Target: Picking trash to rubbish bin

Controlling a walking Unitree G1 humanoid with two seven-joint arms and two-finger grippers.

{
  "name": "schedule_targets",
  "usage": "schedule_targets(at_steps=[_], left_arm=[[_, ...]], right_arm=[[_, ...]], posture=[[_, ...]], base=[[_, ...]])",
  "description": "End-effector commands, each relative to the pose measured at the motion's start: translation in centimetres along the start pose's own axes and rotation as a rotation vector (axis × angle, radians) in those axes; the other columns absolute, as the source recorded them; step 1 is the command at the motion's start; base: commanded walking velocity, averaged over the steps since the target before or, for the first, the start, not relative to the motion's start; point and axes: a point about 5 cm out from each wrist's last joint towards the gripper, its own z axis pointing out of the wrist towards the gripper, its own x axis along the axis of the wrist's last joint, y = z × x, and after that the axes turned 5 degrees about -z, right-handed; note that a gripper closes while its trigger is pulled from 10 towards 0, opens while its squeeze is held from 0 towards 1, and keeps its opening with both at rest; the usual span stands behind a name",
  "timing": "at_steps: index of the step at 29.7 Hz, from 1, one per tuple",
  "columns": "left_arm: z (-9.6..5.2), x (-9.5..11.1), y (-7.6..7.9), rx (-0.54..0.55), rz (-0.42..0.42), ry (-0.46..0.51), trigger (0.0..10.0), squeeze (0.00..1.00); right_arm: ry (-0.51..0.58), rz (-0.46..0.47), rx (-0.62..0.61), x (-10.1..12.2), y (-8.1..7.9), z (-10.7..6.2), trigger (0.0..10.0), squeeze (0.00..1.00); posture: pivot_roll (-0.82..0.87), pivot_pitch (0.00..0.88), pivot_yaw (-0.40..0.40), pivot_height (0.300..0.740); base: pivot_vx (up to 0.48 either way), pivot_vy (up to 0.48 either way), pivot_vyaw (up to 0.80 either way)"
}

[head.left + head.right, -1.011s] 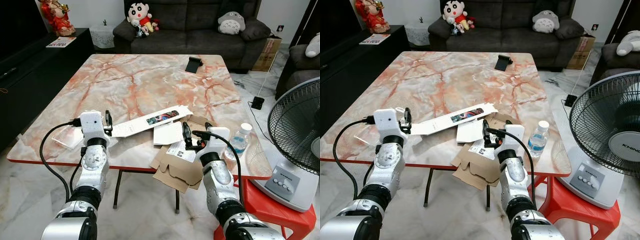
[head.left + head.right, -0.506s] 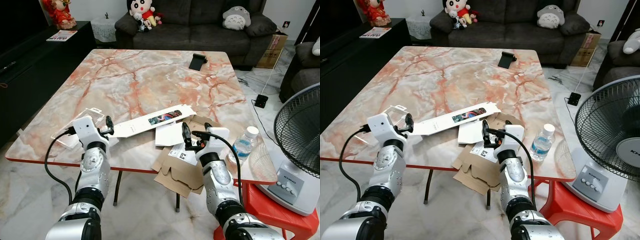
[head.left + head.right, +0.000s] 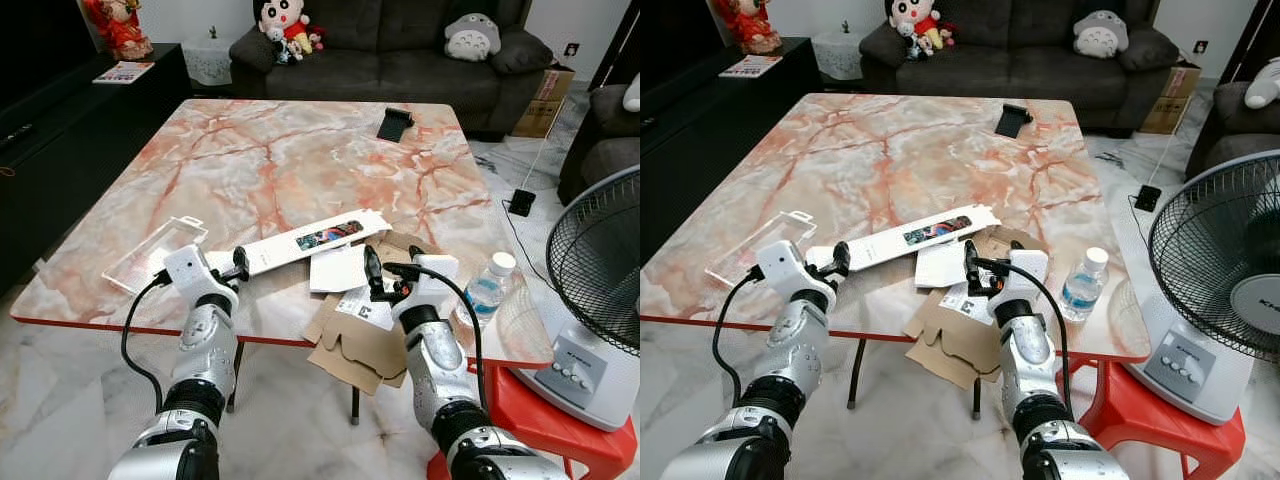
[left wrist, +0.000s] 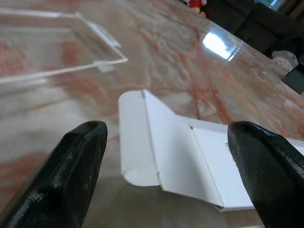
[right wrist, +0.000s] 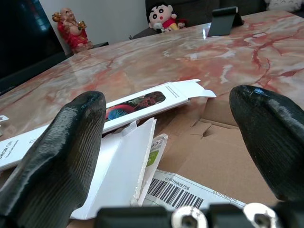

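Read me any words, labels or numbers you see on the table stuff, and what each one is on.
"6719/0009756": barcode label on the cardboard.
White box: printed picture; edge text too small.
Bottle label: blurred.
Fan base: lettering unreadable.

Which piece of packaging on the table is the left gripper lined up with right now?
The long white box, flattened, with the colourful picture on it. The left gripper sits at its near end, fingers open; the clear plastic tray lies off to its left.
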Motion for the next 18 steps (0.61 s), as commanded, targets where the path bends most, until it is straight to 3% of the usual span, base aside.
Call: schedule_targets(at_steps=[1,7,18], left_arm=[[0.4,0.5,0.2,0.01,-0.088,-0.013,10.0,0.0],[0.6,0.1,0.2,0.016,-0.202,-0.059,10.0,0.0],[1.1,0.4,2.3,-0.068,-0.213,-0.065,10.0,0.0]], right_arm=[[-0.003,-0.003,0.004,-0.1,-0.1,-0.1,10.0,0.0],[-0.005,-0.001,0.005,-0.1,-0.2,-0.1,10.0,0.0],[-0.006,-0.003,0.002,-0.2,-0.1,-0.1,10.0,0.0]], posture=[[-0.01,0.01,0.03,0.74],[-0.01,0.013,0.03,0.74],[-0.01,0.004,0.033,0.74]], base=[[0.0,0.0,0.0],[0.0,0.0,0.0],[0.0,0.0,0.0]])
